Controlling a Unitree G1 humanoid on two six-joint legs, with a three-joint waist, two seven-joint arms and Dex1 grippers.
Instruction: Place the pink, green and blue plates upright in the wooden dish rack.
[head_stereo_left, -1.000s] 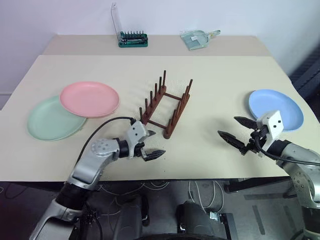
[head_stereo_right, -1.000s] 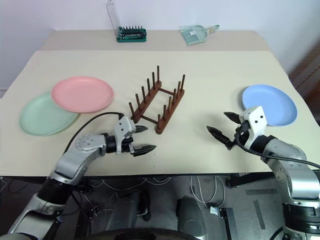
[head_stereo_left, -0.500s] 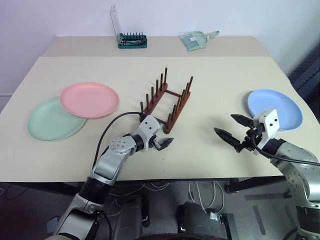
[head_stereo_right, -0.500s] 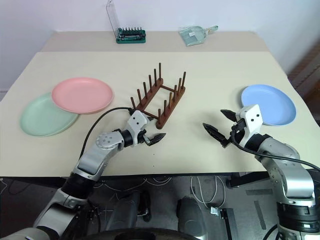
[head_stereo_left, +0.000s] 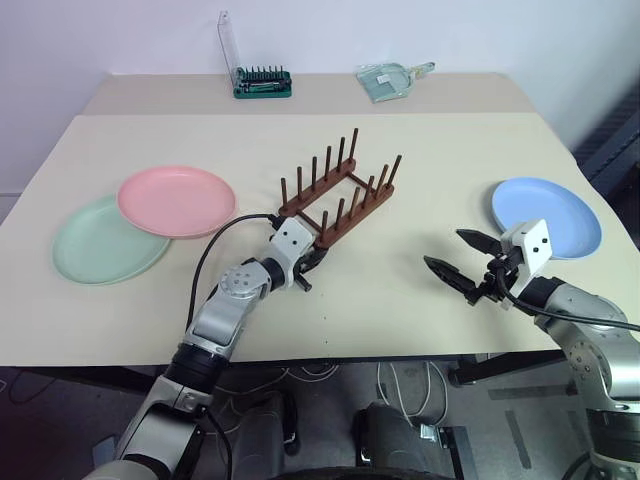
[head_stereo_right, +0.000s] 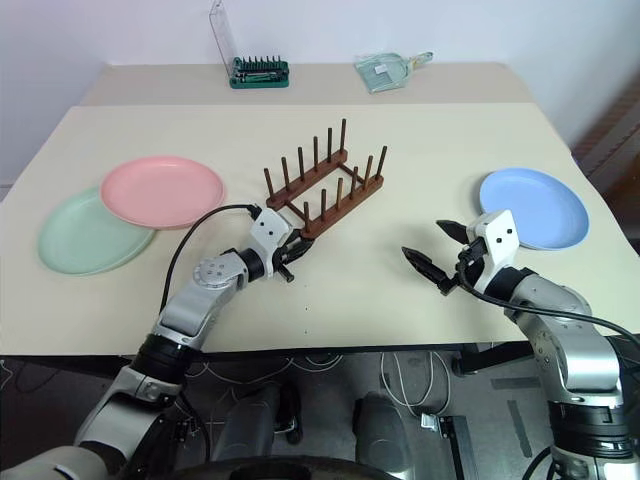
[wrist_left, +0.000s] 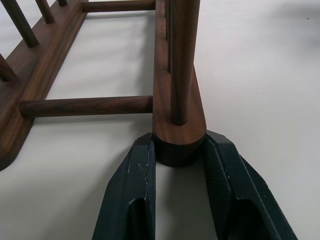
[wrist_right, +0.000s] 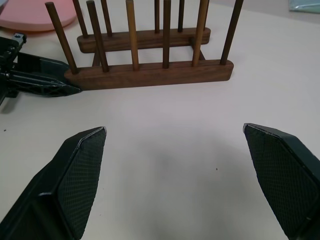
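Where the near bar of the wooden dish rack (wrist_left: 177, 135) ends in a rounded tip, the left gripper (wrist_left: 180, 160) has its two black fingers closed against either side of it, clamped on the wood just below the first upright peg. The left arm reaches forward and to the right, low over the table (head_stereo_left: 420, 150). The right gripper (head_stereo_left: 462, 262) hangs a hand's width above the tabletop with its jaws spread wide and nothing between them, pointing left toward the rack but well apart from it; its finger pads (wrist_right: 80, 175) show a fine cross-hatched texture.

The rack is dark brown, two parallel bars joined by round crossbars, each bar carrying a row of slim pegs, and it sits at a slant near the table's middle. The pink plate (head_stereo_left: 176, 200) lies flat on the left, overlapping the rim of the green plate (head_stereo_left: 100, 246). The blue plate (head_stereo_left: 548, 217) lies flat on the right, beyond the right gripper. All three are matte and shallow.
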